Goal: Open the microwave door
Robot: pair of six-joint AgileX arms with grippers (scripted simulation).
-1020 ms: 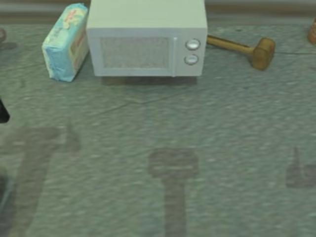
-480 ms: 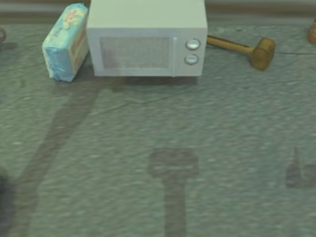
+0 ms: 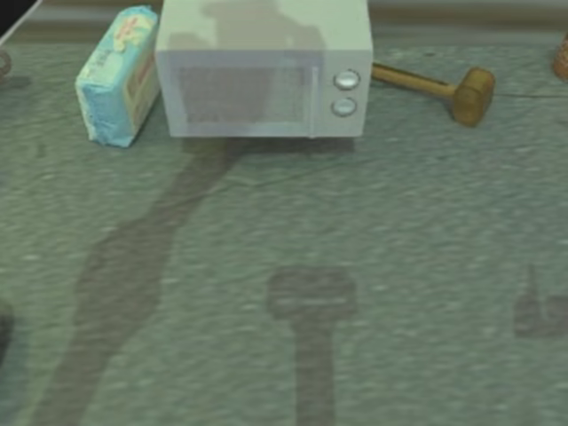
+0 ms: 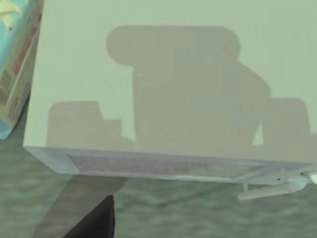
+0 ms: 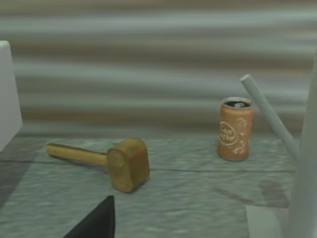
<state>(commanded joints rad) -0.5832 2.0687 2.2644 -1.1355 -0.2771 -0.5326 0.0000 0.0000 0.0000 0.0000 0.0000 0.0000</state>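
Currently only one dark fingertip point(image 4: 96, 220) of the left gripper is seen in the left wrist view, in front of the microwave point(image 3: 264, 67); whether it is open cannot be told. Since half a second ago its shadow has climbed from the table point(image 3: 399, 266) onto the microwave top. The microwave door point(image 3: 240, 93) is shut, at the table's far edge. A blue package point(image 3: 118, 75) is just left, a wooden mallet point(image 3: 439, 87) right. An orange can point(image 5: 236, 129) carries unreadable lettering. The right arm is parked.
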